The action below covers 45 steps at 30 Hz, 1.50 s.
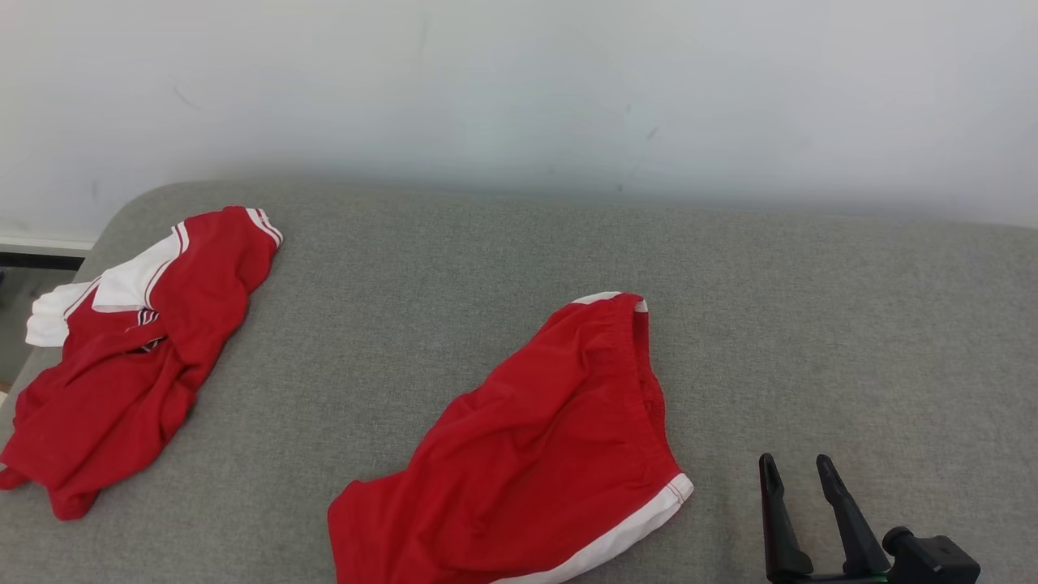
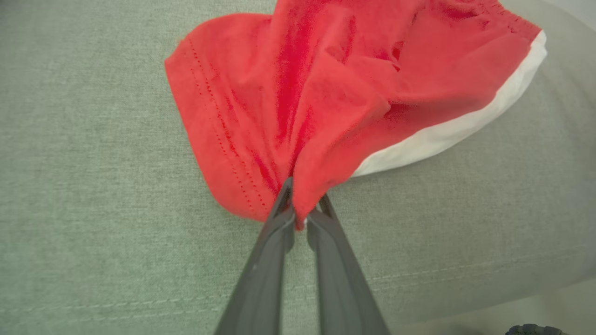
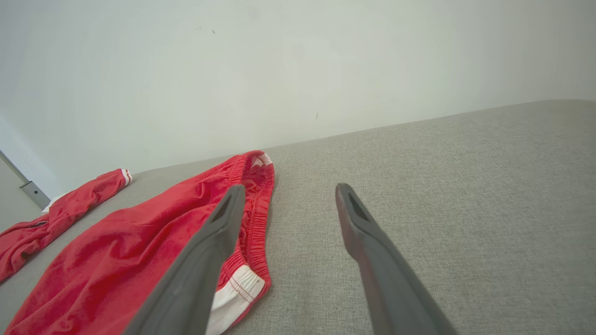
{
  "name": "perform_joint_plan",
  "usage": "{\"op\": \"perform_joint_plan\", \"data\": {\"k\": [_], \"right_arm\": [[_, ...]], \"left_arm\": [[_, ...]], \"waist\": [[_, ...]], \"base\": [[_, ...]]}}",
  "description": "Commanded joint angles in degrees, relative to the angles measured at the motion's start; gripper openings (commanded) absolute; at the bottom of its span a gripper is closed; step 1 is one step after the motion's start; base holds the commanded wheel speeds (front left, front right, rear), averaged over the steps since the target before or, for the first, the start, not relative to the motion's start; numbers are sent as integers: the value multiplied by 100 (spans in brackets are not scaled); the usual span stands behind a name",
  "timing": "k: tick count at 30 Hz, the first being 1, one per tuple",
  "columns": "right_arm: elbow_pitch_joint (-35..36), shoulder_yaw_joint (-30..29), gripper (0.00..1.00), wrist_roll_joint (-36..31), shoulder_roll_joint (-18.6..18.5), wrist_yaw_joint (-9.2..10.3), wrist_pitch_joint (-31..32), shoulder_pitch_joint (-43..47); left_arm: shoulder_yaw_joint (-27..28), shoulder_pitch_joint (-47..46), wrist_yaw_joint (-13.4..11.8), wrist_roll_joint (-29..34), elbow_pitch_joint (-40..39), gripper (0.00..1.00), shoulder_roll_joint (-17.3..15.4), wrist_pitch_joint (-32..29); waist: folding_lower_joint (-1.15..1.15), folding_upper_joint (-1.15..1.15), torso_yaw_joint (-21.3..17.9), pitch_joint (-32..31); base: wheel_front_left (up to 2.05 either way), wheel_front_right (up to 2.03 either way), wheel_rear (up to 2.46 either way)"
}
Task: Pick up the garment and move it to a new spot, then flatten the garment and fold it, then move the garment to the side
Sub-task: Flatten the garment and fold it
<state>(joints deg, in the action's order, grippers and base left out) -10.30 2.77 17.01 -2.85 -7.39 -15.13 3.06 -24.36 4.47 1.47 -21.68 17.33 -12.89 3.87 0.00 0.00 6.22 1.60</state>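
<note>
The garment, a pair of red shorts [image 1: 551,438] with white side trim, lies crumpled in the middle of the grey cushioned surface [image 1: 454,276]. In the left wrist view my left gripper [image 2: 302,204] is shut on a pinched fold of the shorts [image 2: 326,93] at the leg hem, close to the surface's front edge. My right gripper [image 1: 795,464] stands open at the lower right, just right of the shorts, with nothing between its fingers. The right wrist view has the right gripper [image 3: 289,190] beside the elastic waistband of the shorts [image 3: 139,242].
A second red and white garment [image 1: 130,357] lies bunched at the far left of the surface, also seen in the right wrist view [image 3: 56,218]. A pale wall [image 1: 519,89] rises behind. Bare grey fabric [image 1: 851,324] spreads to the right.
</note>
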Motion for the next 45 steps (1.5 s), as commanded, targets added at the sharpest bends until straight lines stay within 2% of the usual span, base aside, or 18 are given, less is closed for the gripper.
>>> {"op": "perform_joint_plan", "data": {"k": [1, 9, 18, 22, 29, 45], "right_arm": [[-16, -12, 100, -49, -6, -20, -3, 48], [-31, -40, 100, -60, -6, -20, -3, 56], [-323, 98, 100, -195, -6, -20, -3, -36], [-797, 242, 100, -394, -5, -20, -3, -107], [-1730, 385, 100, -998, -6, -20, -3, -602], [-3773, 231, 100, -1575, -182, -20, 47, -1632]], "left_arm": [[69, 65, -39, -83, -96, 100, 28, 196], [407, 205, -182, -141, -567, 100, 7, 881], [650, 115, -299, -130, -674, 100, 149, 1102], [706, 43, -303, -77, -610, 100, 298, 1128], [1164, -15, -306, 220, -761, 100, 581, 1133], [1674, -51, 128, 652, -484, 100, 920, 1136]], "waist": [[0, 0, 64, -18], [0, 0, 216, -23], [0, 0, 355, -40], [0, 0, 459, -48], [0, 0, 688, -70], [0, 0, 1113, -98]], "base": [[0, 0, 0], [0, 0, 0], [0, 0, 0], [0, 0, 0], [0, 0, 0], [0, 0, 0]]}}
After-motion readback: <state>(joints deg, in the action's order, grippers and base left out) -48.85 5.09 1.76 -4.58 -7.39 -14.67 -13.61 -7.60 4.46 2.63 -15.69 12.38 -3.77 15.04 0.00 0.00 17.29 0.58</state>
